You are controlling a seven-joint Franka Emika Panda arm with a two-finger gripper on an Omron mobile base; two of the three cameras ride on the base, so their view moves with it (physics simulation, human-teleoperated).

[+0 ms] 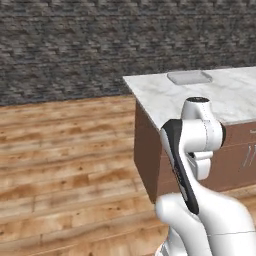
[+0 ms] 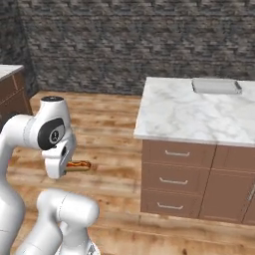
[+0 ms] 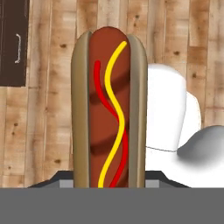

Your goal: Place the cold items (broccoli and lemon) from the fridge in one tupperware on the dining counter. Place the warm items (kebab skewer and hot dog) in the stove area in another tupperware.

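A: Where was the hot dog (image 3: 109, 109) when we looked?

B: We saw it in the hand view, standing lengthwise up the middle of the picture, the sausage in its bun with a red and a yellow squiggle of sauce along it. Its lower end sat down at the gripper (image 3: 109, 183), and it hung above the wooden floor (image 3: 48, 87). In the right base view we found one end of it poking out sideways from behind the arm's wrist, above the floorboards.

A: And the gripper, how did we read it?

B: Part-way open, jaws closed in on the hot dog and holding it. The finger tips themselves showed on either side of the bun's lower end, and we judged the grip from that and from how the hot dog stood straight out from the hand, clear of the floor.

A: What else did we note?

B: A marble-topped counter (image 2: 189, 114) with brown drawers stood ahead of the base, well apart from the hot dog. A shallow grey tupperware (image 2: 215, 85) lay near its far edge; we could not tell what it held. A dark stone wall (image 1: 65, 45) ran behind.
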